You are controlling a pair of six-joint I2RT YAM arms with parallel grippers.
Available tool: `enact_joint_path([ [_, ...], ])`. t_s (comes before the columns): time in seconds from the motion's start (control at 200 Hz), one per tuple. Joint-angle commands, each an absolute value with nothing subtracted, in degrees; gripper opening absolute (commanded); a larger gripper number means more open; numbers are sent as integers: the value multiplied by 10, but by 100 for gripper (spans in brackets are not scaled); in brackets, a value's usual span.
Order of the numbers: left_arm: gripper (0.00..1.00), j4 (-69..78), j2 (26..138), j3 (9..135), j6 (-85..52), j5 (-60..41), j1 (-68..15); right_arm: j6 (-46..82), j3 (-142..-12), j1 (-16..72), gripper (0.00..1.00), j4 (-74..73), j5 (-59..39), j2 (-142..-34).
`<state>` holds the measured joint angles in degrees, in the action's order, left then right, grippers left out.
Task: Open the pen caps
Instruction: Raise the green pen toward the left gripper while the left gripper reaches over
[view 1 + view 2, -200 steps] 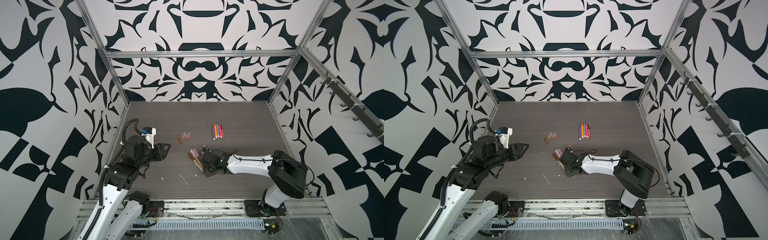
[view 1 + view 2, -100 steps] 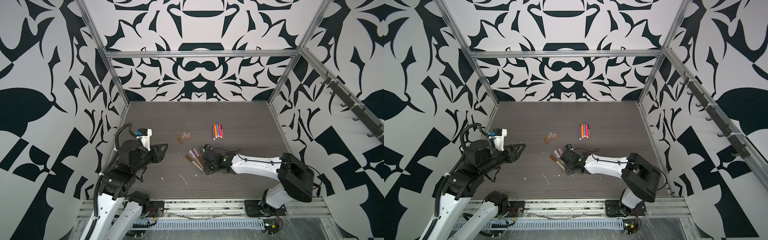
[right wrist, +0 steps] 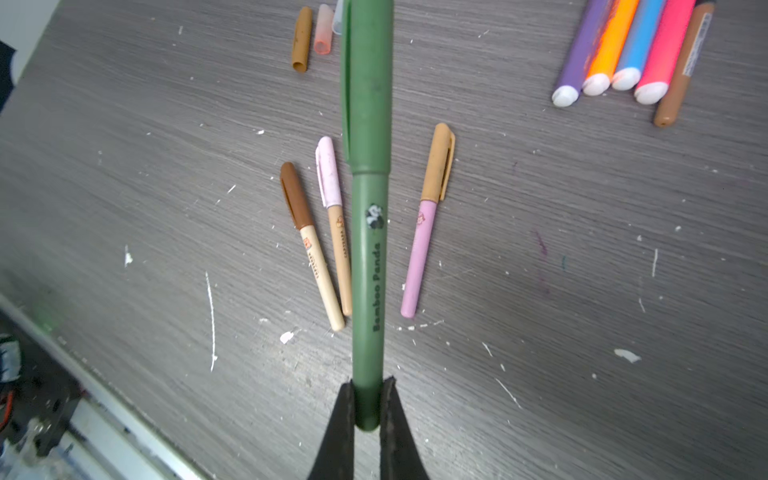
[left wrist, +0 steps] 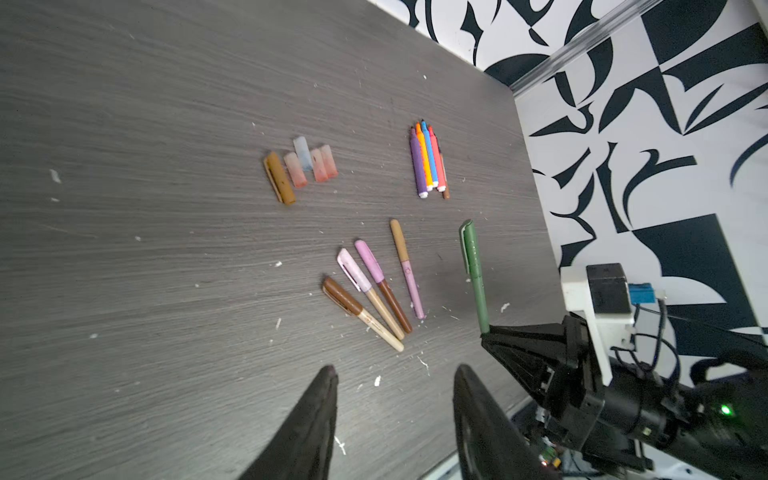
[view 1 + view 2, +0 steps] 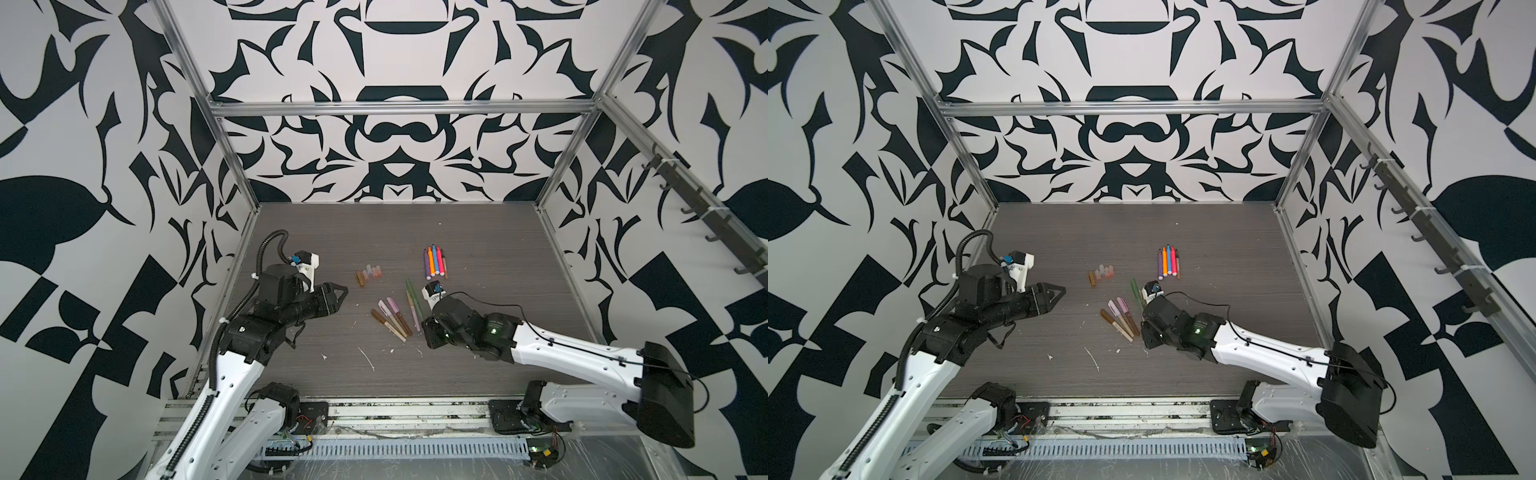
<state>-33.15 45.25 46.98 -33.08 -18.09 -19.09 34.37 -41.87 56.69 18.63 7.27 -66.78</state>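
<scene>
In the right wrist view we see the right gripper clamped on the tail end of a green pen. The pen sticks straight out from the fingertips with its green cap still on. Only this view lets us read the printed name and the small panda mark on the barrel. The pen hides what lies behind it, so here we count just three capped pens on the table.

The left wrist view fills that gap. Four capped pens lie fanned side by side, with brown, lilac, pink and tan caps, and the green pen is just beside them. It also shows the left gripper with its fingers spread and nothing between them, near the fan.

Five loose caps, one brown and four pale pinkish or clear, sit in a tight row beyond the fan. The right wrist view catches only three of them at its edge. Five uncapped pens, purple, orange, blue, pink-red and a thin brown one, lie bundled well apart from the caps.

In both top views we get the whole layout, but the left gripper shows only as a black wedge, its gap unreadable. The grip on the green pen is too small there to make out. White flecks dot the table.
</scene>
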Motion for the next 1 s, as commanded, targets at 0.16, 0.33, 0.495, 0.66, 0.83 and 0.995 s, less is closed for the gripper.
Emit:
enact_joint_path([
  [0.16,48,-159,524,425,-472,-256,-218,335,-404,550,0,150,-6,-627],
  [0.33,49,-141,573,444,-493,-205,-285,346,-398,549,0,131,-37,-626],
  [0.495,49,-140,639,476,-500,-156,-351,353,-397,549,0,118,-67,-639],
  [0.66,46,-136,709,515,-506,-132,-396,359,-392,548,0,107,-85,-638],
  [0.83,44,-133,768,548,-506,-129,-419,359,-392,549,0,110,-87,-635],
  [0.995,43,-130,784,552,-506,-124,-424,359,-397,549,0,115,-86,-628],
])
